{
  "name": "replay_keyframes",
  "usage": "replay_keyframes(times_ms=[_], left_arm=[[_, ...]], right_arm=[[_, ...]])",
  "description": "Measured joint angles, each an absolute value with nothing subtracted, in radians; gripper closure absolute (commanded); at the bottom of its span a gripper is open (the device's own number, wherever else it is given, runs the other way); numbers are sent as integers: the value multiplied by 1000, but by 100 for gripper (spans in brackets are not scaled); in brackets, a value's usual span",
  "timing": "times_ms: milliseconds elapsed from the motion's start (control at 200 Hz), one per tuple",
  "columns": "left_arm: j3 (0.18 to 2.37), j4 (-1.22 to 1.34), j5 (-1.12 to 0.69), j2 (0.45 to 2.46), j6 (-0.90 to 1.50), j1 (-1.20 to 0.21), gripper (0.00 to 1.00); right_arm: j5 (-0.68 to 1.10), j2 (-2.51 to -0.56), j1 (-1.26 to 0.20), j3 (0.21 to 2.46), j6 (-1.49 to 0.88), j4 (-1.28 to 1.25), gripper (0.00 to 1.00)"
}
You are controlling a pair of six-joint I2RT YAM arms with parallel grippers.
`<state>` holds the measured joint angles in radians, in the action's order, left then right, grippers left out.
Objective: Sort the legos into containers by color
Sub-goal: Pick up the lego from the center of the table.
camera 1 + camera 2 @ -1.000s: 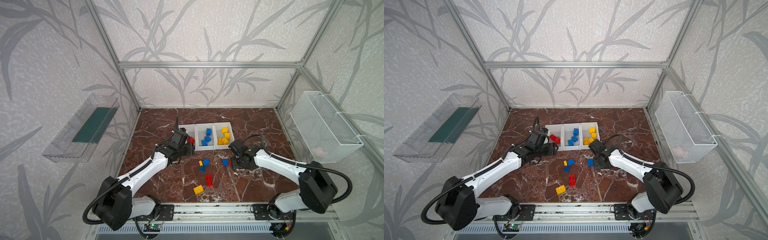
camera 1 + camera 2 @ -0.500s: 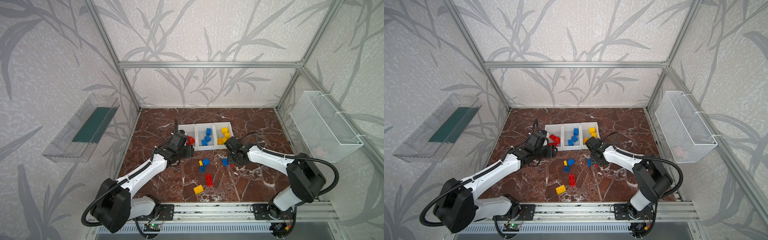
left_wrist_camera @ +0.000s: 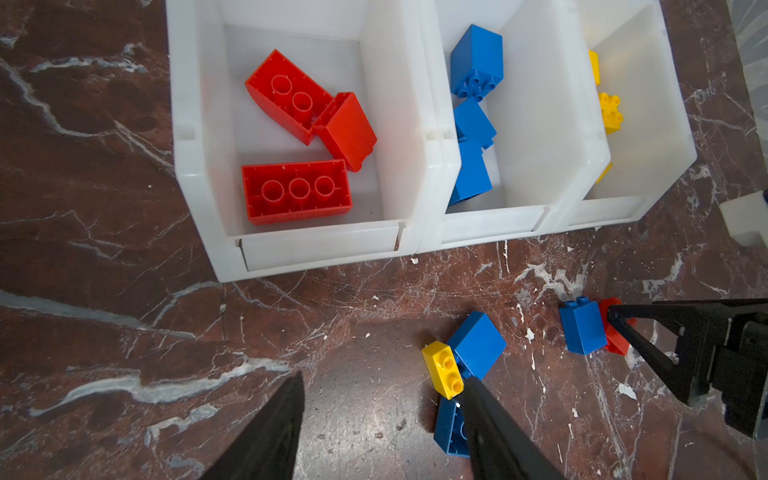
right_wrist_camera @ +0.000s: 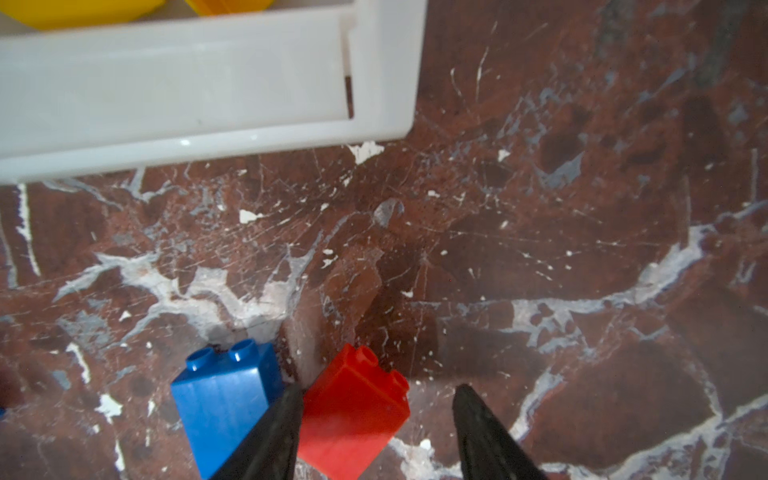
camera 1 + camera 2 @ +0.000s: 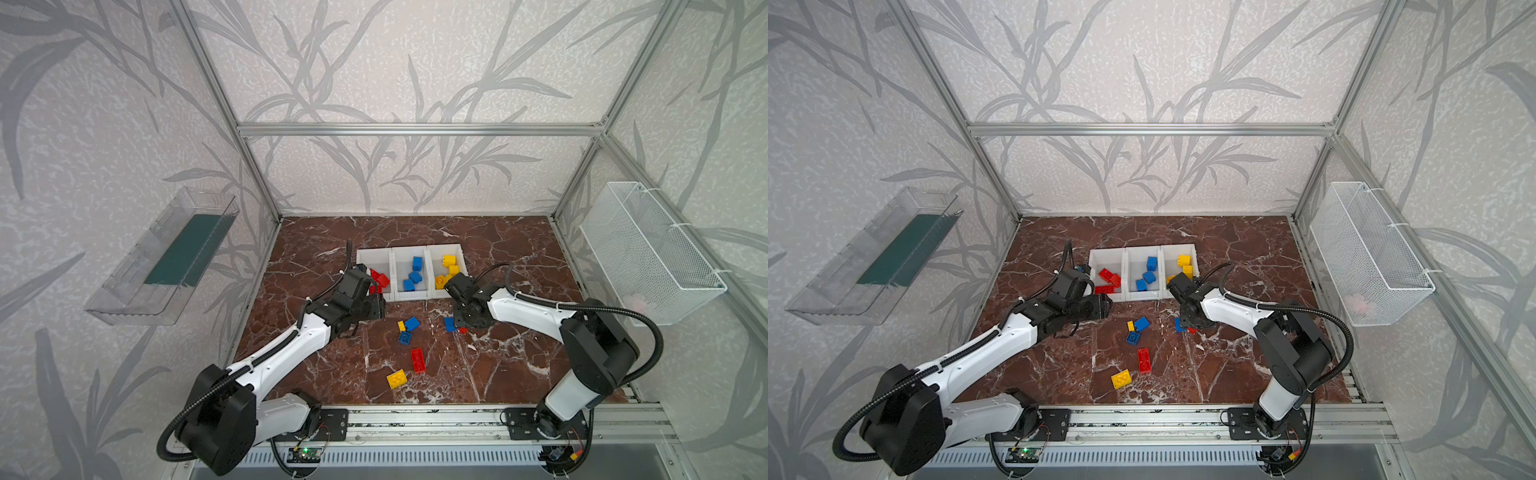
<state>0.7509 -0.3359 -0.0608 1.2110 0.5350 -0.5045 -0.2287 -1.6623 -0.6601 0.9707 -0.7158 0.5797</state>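
Just in front of the row of white bins [image 3: 320,247], on the marble table [image 5: 498,365], the right tool [image 4: 378,388] stands with its jaws partly open around a red brick [image 4: 353,415]. One finger sits at the narrow gap between this brick and a blue brick [image 4: 224,399] beside it. The other finger is apart from the red side, so nothing is gripped.

The left tool [image 3: 382,378] is also partly open and empty, in front of the bin that holds red bricks. Its finger tips are well above the table, short of a small yellow brick [image 3: 442,370], which touches a second blue brick [image 3: 478,345].

Further from the bins lie a long red brick [image 5: 417,360] and a flat yellow brick [image 5: 397,379], with bare marble around them up to the front edge of the table. Inside the bins the red, blue and yellow bricks lie each in their own compartment.
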Motion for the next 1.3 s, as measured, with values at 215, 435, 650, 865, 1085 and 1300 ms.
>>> replay_keyframes(times_ms=[215, 435, 650, 865, 1085, 1300], left_arm=[[751, -336, -61, 1211, 535, -505, 37], [751, -336, -61, 1211, 535, -505, 37], [751, -336, -56, 1208, 535, -505, 37], [751, -340, -40, 1183, 535, -505, 37], [745, -375, 11, 1110, 535, -503, 36], [694, -406, 57, 1005, 552, -503, 36]], right_arm=[[-224, -1662, -659, 943, -728, 575, 45], [-214, -1663, -659, 939, -735, 570, 57], [-205, -1666, -659, 928, -737, 559, 66], [-204, -1666, -659, 928, -735, 559, 68], [-192, -1649, -675, 981, -671, 598, 68], [-144, -1648, -722, 1256, -547, 616, 68]])
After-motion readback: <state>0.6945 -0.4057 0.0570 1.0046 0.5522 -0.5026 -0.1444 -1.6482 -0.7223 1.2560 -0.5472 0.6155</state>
